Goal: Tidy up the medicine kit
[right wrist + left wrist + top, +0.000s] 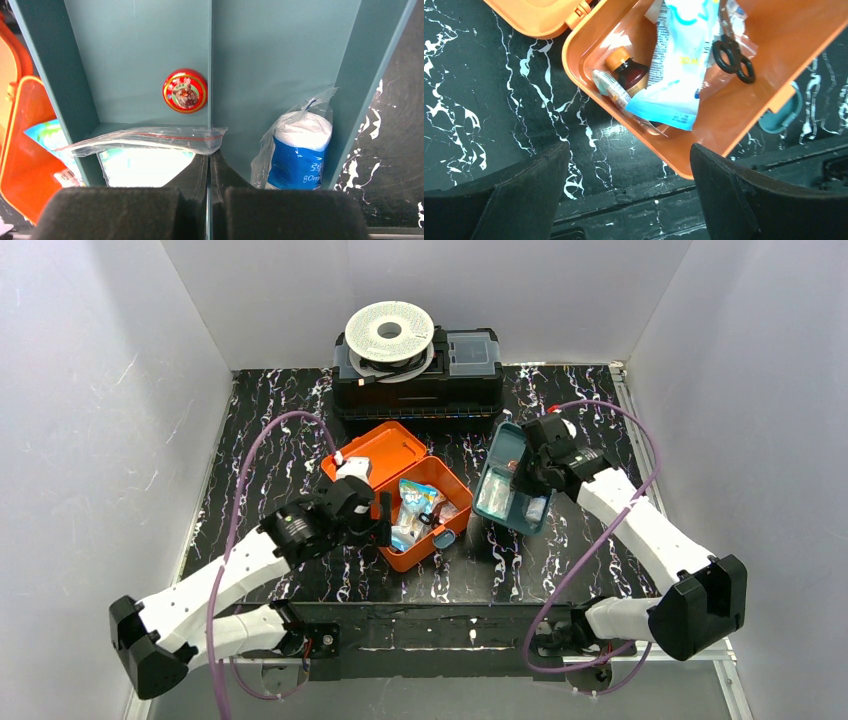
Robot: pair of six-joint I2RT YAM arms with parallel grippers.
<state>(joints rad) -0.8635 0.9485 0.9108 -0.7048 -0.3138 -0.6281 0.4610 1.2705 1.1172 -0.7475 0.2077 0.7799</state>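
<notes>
The orange medicine kit (pixel 372 456) lies open in the middle of the table, lid back, with packets, a brown bottle (pixel 628 73) and small black scissors (pixel 734 56) inside. My left gripper (pixel 383 519) is open and empty at the kit's near left corner (pixel 684 165). The teal divided tray (pixel 495 470) is out of the kit, to its right. My right gripper (pixel 210 160) is shut on the tray's centre divider wall (pixel 211 75). The tray holds a red round tin (pixel 184 90), a clear zip bag (pixel 145 139) and a blue-labelled white roll (pixel 299 150).
A black toolbox (pixel 418 390) with a white filament spool (pixel 389 332) on top stands at the back of the table. White walls enclose the left, back and right sides. The kit's teal latch (pixel 781 111) points toward the near edge.
</notes>
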